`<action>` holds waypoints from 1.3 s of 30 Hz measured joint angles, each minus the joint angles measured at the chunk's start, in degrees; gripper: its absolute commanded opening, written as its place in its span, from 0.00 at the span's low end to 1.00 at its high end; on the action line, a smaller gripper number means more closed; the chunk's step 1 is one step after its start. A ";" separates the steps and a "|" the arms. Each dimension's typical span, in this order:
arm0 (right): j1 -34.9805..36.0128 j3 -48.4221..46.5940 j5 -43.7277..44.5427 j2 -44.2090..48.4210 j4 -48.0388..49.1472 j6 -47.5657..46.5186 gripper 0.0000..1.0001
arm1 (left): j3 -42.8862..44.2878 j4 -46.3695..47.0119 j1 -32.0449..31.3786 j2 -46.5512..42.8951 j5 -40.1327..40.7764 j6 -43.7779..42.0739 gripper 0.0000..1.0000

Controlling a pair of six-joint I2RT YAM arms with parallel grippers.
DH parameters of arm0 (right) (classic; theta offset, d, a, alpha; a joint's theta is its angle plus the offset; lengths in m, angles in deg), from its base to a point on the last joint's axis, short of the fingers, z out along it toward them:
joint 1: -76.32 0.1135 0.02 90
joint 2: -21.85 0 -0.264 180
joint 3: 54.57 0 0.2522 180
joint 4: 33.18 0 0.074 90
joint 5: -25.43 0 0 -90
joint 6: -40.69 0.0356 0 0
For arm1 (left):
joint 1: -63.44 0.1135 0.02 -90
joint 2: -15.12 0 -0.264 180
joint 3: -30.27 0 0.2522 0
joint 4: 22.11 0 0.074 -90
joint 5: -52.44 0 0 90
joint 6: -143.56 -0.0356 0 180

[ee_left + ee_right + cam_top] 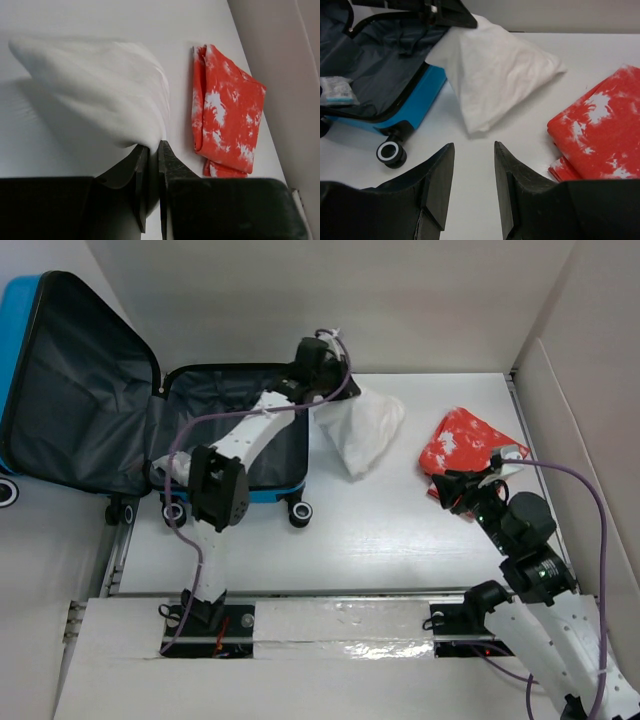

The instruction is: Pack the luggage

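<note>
A pale white bench (400, 540) boxed in by plain beige walls (300, 300) carries the luggage (90, 390) at its far left: a bright-blue shell lying open, black lining up, lid spread past the bench's edge, small wheels toward the arms. The left end effector (149, 147) is pinched closed on a white cloth (360, 430) by the case's right rim. The right end effector (474, 150) stands open and empty near a red-and-white cloth (465, 440).
</note>
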 measured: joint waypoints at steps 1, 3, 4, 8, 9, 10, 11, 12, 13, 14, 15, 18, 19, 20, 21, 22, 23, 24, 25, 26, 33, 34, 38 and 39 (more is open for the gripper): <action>0.00 -0.24 0.04 0.26 0.00 -0.04 0.44 | -0.90 -0.52 1.27 -2.25 -0.55 -0.13 0.00; 0.00 -0.72 0.15 0.61 0.02 -0.20 0.44 | -4.26 -1.14 4.07 -7.17 -1.09 -0.52 0.00; 0.00 -0.92 0.17 0.70 0.00 -0.26 0.44 | -5.97 -1.77 5.35 -9.66 -1.16 -0.74 0.00; 0.00 -1.29 0.17 1.05 -0.02 -0.61 0.44 | -13.88 -2.49 12.04 -18.93 -1.49 -1.36 0.00; 0.00 -1.29 0.17 1.25 -0.07 -0.66 0.44 | -16.44 -1.92 13.73 -21.14 -1.79 -1.31 0.00; 0.00 -1.29 0.15 1.49 -0.07 -0.68 0.44 | -19.43 -1.22 15.34 -23.54 -1.97 -1.27 0.00; 0.00 -1.29 0.15 1.79 -0.04 -0.72 0.44 | -22.91 -1.16 17.49 -26.18 -2.16 -1.14 0.00; 0.00 -1.29 0.13 2.01 -0.02 -0.79 0.44 | -26.14 -0.22 19.76 -28.35 -2.54 -1.07 0.00; 0.00 -1.29 0.11 2.19 -0.02 -0.83 0.44 | -29.03 0.20 22.01 -30.12 -2.89 -0.92 0.00; 0.00 -1.29 0.09 2.25 0.00 -0.83 0.44 | -31.61 0.66 24.20 -31.45 -3.26 -0.79 0.00; 0.00 -1.29 -0.07 2.25 0.00 -0.85 0.44 | -34.25 1.73 26.64 -32.41 -3.67 -0.68 0.00; 0.00 -1.29 -0.52 2.16 0.00 -0.85 0.44 | -41.44 5.14 32.79 -33.29 -5.27 -0.63 0.00; 0.00 -1.29 -0.57 2.16 0.00 -0.85 0.44 | -43.98 6.49 34.97 -33.11 -5.75 -0.61 0.00; 0.00 -1.29 -0.61 2.19 0.00 -0.85 0.44 | -46.23 7.06 36.98 -32.74 -6.36 -0.63 0.00; 0.00 -1.29 -0.61 2.16 0.00 -0.83 0.44 | -48.09 7.39 38.75 -32.11 -6.91 -0.63 0.00; 0.00 -1.29 -0.63 2.16 0.00 -0.83 0.44 | -49.57 7.72 40.46 -31.26 -7.34 -0.66 0.19; 0.00 -1.27 -0.61 2.16 0.00 -0.83 0.44 | -50.66 7.91 41.83 -30.25 -7.21 -0.76 0.30; 0.00 -1.27 -0.61 2.12 0.00 -0.81 0.44 | -51.36 7.93 42.93 -29.20 -6.71 -0.87 0.40; 0.00 -1.25 -0.61 2.03 0.00 -0.81 0.44 | -51.78 7.67 43.65 -28.39 -5.92 -1.36 0.53; 0.00 -1.20 -0.61 1.86 0.02 -0.79 0.44 | -51.91 7.17 44.02 -27.85 -4.96 -1.70 0.59; 0.00 0.87 0.46 -1.07 0.87 0.52 0.06 | -52.02 6.34 42.88 -31.17 0.13 -1.62 0.58; 0.00 1.18 0.83 -1.40 0.87 0.81 0.00 | -51.95 6.32 41.42 -33.11 1.53 -1.64 0.37; 0.00 0.44 3.30 -2.14 0.37 1.40 0.00 | -45.09 5.64 24.87 -39.26 9.62 -2.58 0.00; 0.00 -0.50 4.17 -2.43 -0.09 1.33 0.00 | -41.94 6.73 18.56 -39.30 11.08 -2.91 0.00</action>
